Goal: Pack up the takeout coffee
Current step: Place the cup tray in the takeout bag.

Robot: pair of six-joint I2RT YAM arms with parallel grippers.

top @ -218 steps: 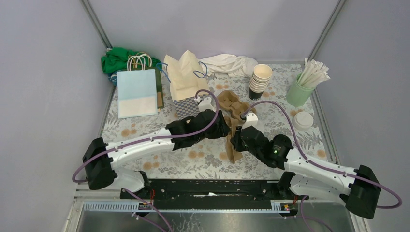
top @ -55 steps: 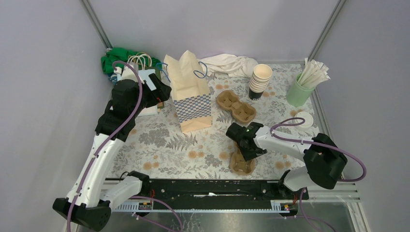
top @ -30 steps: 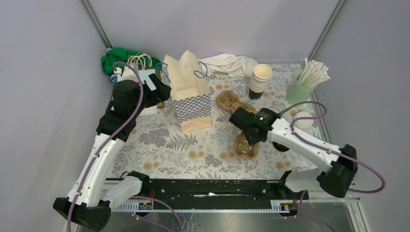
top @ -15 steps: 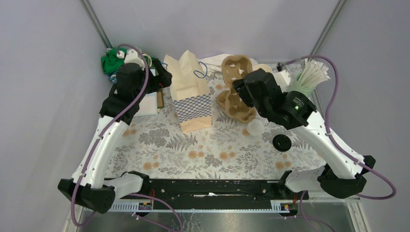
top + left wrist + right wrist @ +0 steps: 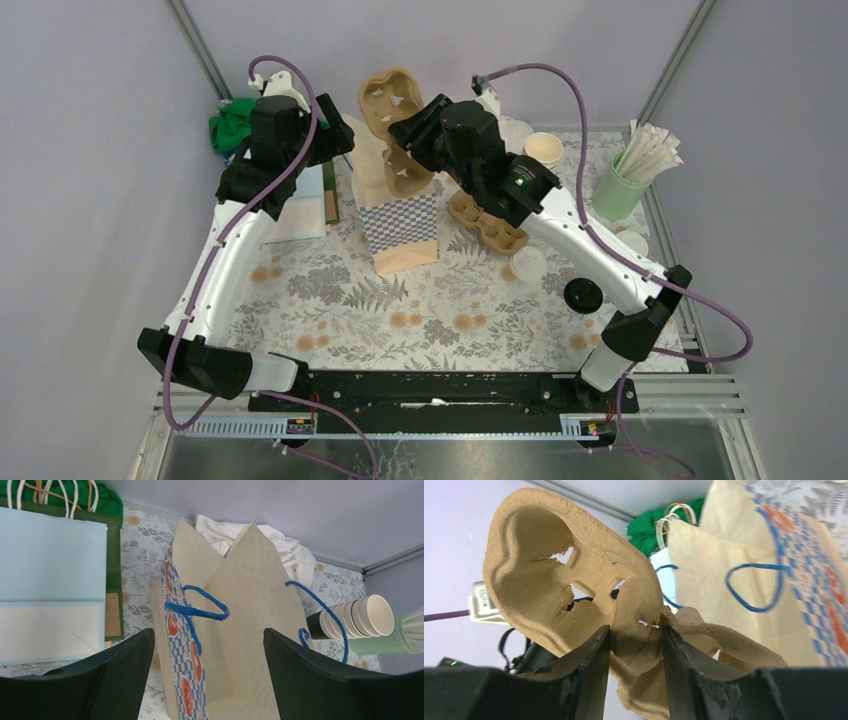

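Note:
The takeout coffee is a stack of paper cups [image 5: 541, 152] with cream insides, standing at the back right and also showing in the left wrist view [image 5: 367, 616]. My right gripper [image 5: 412, 138] [image 5: 636, 645] is shut on a brown pulp cup carrier [image 5: 392, 120] [image 5: 559, 575], held high over the open checkered paper bag [image 5: 400, 225] [image 5: 749, 575]. My left gripper [image 5: 338, 138] [image 5: 207, 680] hangs open just left of the bag. Its two fingers point toward the bag's blue-handled left wall without touching it.
A second pulp carrier [image 5: 490, 222] lies on the table right of the bag. A white lid [image 5: 527, 263] and a black lid [image 5: 583, 294] lie in front of it. A mint tumbler of straws [image 5: 622, 180], flat bags [image 5: 50, 585] and a white cloth [image 5: 280, 545] line the back.
My right arm swung the carrier up and left, from over the second carrier to above the bag. My left gripper shifted slightly toward the bag's mouth and its jaws narrowed a little.

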